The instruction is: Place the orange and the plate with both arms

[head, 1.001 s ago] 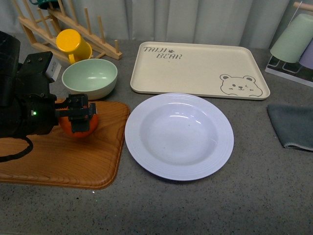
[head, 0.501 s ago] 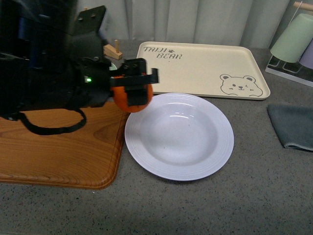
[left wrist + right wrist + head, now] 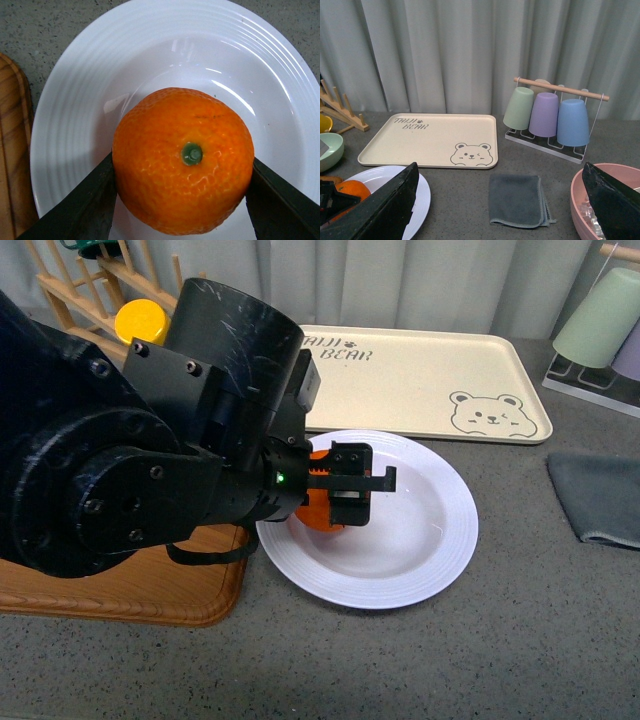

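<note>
Left arm reaches across the front view. The left pincer (image 3: 345,490) is pinching the orange (image 3: 318,510). In the left wrist view its dark fingers (image 3: 85,205) press both flanks of the fruit, green stem dot facing the camera.

The orange (image 3: 182,160) sits over the well of the white plate (image 3: 165,55), toward the side nearest the wooden board (image 3: 130,580). We cannot tell whether it touches the plate or hangs just above it.

The plate (image 3: 430,540) lies flat on the counter (image 3: 500,660), just in front of the bear tray (image 3: 420,380). Its rim is just beside the board.

The right pincer (image 3: 499,166) is spread wide with nothing between its fingers. It is held well apart from the plate, raised and level, back from the grey cloth (image 3: 517,197).

Step in hand, as we judge it: setting the orange into the plate, with the carry nearly over.

Next move calls for:
- lowering until the fruit bears on the well;
- spreading the left pincer gently, since round fruit may roll, though the deep well should catch it;
- lifting straight up, clear of the rim.

The plate itself would then fall to the right arm, we judge.
</note>
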Robot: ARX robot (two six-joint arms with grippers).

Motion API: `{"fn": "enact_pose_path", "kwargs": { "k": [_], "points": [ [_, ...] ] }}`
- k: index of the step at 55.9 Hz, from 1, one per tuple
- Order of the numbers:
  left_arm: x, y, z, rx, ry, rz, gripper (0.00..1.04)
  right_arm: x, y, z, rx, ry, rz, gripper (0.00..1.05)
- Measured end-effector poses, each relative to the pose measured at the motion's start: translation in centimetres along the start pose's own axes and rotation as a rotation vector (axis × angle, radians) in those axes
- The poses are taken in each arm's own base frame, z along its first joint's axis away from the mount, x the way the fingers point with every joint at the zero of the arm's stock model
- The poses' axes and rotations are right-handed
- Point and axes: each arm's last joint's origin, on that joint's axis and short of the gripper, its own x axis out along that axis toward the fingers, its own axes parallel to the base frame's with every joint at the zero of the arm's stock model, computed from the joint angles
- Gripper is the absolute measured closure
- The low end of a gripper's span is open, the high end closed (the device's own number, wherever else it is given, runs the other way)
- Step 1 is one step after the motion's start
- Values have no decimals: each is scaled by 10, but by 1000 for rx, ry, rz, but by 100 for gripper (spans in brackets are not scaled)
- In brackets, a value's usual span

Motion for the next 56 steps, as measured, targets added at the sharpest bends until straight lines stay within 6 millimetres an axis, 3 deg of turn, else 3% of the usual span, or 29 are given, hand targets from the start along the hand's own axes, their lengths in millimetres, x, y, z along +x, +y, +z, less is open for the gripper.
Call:
{"fn": "enact_pose_path", "kwargs": {
  "k": [11, 24, 31, 39, 47, 56],
  "points": [
    [5, -4, -3, 12, 10, 4, 40, 0, 0, 0, 0, 0, 0, 9],
    [4, -8, -1, 17, 3, -2, 5, 0, 0, 0, 0, 0, 0, 9],
    [-4, -10, 8, 14, -30, 16, 7, 0, 0, 0, 0, 0, 0, 9],
    [-28, -9, 25, -2, -113, 50, 6, 0, 0, 0, 0, 0, 0, 9],
    [-65, -4, 43, -34, -251, 94, 6, 0, 0, 0, 0, 0, 0, 9],
    [-108, 12, 45, -89, -356, 189, 6, 0, 0, 0, 0, 0, 0, 9]
  ]
}}
